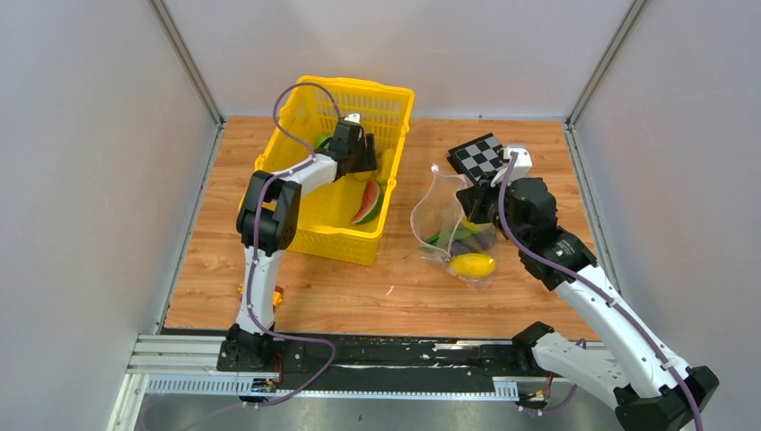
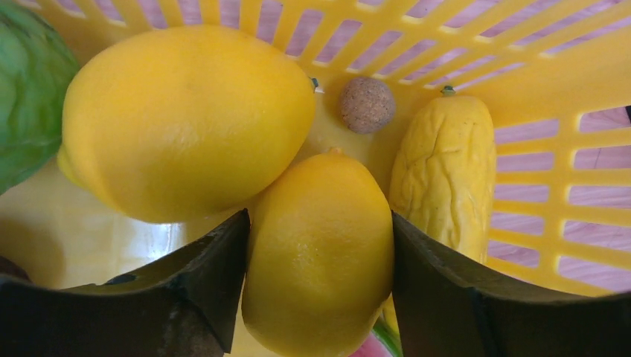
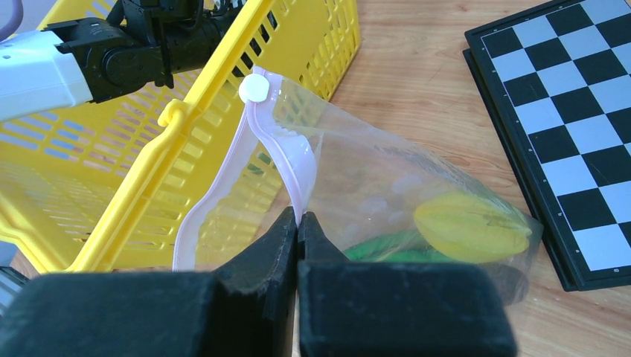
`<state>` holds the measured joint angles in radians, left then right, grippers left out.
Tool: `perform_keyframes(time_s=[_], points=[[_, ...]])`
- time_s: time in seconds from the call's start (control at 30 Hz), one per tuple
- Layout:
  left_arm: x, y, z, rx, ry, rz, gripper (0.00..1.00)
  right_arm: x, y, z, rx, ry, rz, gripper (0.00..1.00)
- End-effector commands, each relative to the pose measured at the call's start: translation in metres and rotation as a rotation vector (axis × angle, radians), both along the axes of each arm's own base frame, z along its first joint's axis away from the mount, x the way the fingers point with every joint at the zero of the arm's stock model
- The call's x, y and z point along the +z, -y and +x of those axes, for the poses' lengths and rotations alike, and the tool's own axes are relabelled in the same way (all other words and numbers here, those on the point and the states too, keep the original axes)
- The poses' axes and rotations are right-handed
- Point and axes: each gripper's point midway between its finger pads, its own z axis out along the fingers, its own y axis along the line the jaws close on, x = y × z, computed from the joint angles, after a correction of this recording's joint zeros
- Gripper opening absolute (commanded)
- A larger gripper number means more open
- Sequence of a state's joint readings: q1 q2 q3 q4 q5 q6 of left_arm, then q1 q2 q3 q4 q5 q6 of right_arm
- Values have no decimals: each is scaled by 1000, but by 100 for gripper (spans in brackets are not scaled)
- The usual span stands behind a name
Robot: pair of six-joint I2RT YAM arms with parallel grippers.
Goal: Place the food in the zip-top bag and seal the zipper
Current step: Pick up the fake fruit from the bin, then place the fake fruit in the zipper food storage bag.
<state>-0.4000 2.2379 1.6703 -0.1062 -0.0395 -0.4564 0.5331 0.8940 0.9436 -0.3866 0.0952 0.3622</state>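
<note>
Inside the yellow basket (image 2: 551, 178), my left gripper (image 2: 320, 230) has both fingers pressed against the sides of a small yellow lemon (image 2: 320, 275). A bigger lemon (image 2: 186, 119), a wrinkled yellow fruit (image 2: 446, 171), a brown ball (image 2: 367, 105) and a green piece (image 2: 26, 89) lie around it. A watermelon slice (image 1: 366, 203) rests in the basket too. My right gripper (image 3: 298, 219) is shut on the pink zipper (image 3: 298, 160), holding up one lip of the zip-top bag (image 3: 372, 171), whose mouth gapes. In the bag lie a ridged yellow fruit (image 3: 472, 227) and a green pod (image 3: 379, 245).
The basket (image 1: 395, 99) stands at the back left, its near rim close to the bag's mouth. A chequerboard (image 1: 480, 155) lies just behind the bag (image 1: 440, 211). A small orange toy (image 1: 276, 294) sits by the left arm's base. Grey walls close in the table.
</note>
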Motion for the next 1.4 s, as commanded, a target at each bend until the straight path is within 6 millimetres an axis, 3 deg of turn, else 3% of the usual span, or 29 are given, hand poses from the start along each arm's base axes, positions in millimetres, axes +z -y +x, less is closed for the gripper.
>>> perform_keyframes(time_s=[0.0, 0.13, 0.23, 0.33, 0.5, 0.77, 0.9, 1.0, 1.13, 1.37], points=[[8, 3, 3, -3, 8, -2, 66, 21, 0, -1, 4, 43, 35, 0], [23, 4, -6, -8, 23, -30, 48, 23, 1, -2, 4, 49, 38, 0], [59, 11, -19, -47, 70, -93, 40, 22, 0, -3, 7, 50, 39, 0], [110, 19, -43, -103, 143, -134, 39, 22, 0, -3, 10, 53, 39, 0], [178, 4, -87, -124, 218, -143, 40, 22, -3, -4, 27, 63, 49, 0], [229, -14, -172, -174, 301, -165, 40, 20, -2, -7, 34, 77, 53, 0], [269, 14, -219, -317, 392, -258, 40, 20, -5, -6, 43, 82, 65, 0], [288, 43, -253, -447, 437, -303, 40, 20, -6, -7, 49, 83, 69, 0], [285, 84, -292, -576, 450, -346, 40, 21, -5, -8, 50, 89, 72, 0], [278, 133, -321, -692, 466, -337, 42, 28, -6, -13, 68, 103, 83, 0]])
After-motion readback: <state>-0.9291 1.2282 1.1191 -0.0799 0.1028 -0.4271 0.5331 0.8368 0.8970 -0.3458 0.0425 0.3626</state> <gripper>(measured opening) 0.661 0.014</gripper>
